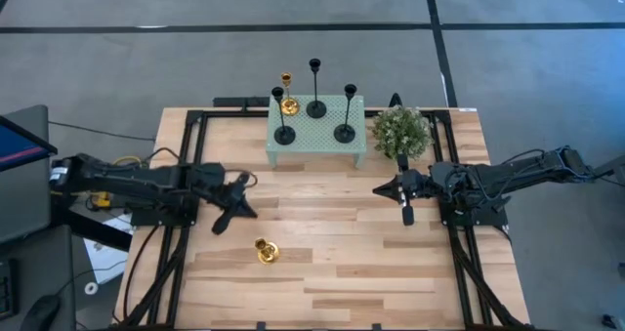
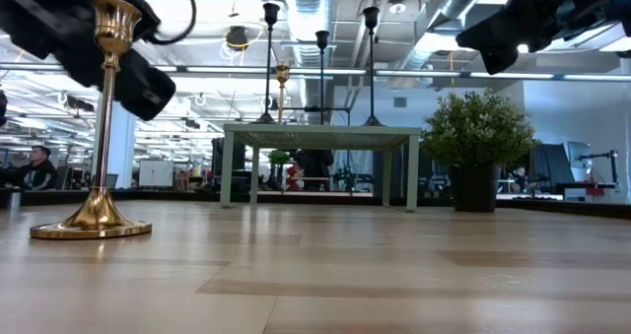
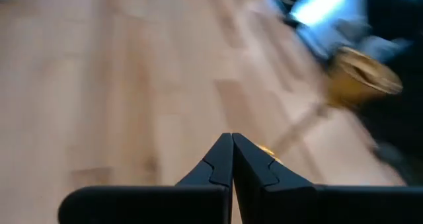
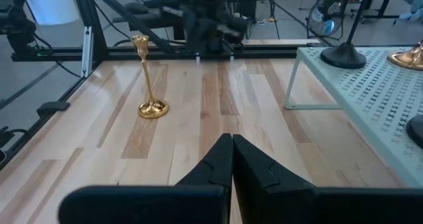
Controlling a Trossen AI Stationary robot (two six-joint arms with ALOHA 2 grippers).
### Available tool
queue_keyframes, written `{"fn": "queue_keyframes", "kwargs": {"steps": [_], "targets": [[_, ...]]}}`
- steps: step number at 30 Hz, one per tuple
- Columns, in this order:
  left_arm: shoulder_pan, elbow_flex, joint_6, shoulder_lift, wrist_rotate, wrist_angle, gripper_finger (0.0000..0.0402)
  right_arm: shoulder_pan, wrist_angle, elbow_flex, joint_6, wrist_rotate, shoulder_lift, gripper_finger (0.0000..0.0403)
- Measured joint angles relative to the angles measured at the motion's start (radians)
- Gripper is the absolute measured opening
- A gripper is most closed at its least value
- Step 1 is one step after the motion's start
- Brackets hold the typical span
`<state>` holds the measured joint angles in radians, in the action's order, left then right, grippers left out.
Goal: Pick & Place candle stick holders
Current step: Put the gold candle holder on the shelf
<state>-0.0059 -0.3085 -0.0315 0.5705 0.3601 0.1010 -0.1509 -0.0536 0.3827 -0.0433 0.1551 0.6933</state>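
Stood alone low in the middle of the high view: one gold candle stick holder (image 1: 266,251), upright on the bare wooden table (image 1: 332,282), with nothing touching it. Looked tall, thin and top-heavy, hard and shiny, so likely slippery and easy to tip; best pinched on the thin stem, just above the round base. Hovered up and left of it: left gripper (image 1: 229,208), fingers pressed together, empty. Waited at middle right: right gripper (image 1: 405,196), also pressed together, empty. Sat farther up on the mint-green stand (image 1: 316,136): three black candle stick holders (image 1: 315,106) and a second gold holder (image 1: 288,103). Stood just right of the stand: a potted plant (image 1: 401,131).
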Motion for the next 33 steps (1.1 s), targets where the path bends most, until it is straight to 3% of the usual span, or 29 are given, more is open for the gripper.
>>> {"fn": "queue_keyframes", "kwargs": {"steps": [4,10,20,33], "targets": [[-0.082,0.012,0.028,0.0,0.025,-0.003,0.0002,0.001,-0.007,0.0,0.0,0.0,0.0,0.0],[-0.135,0.015,0.208,0.001,0.024,-0.001,0.0002,0.001,-0.007,0.0,0.0,0.0,0.0,0.0],[-0.165,0.015,0.208,0.062,0.025,0.078,0.0002,0.001,-0.007,0.0,-0.001,0.0,0.0,0.0],[-0.173,0.015,0.243,0.255,0.026,-0.011,0.0002,0.001,-0.006,0.0,0.0,0.0,0.0,0.0]]}}
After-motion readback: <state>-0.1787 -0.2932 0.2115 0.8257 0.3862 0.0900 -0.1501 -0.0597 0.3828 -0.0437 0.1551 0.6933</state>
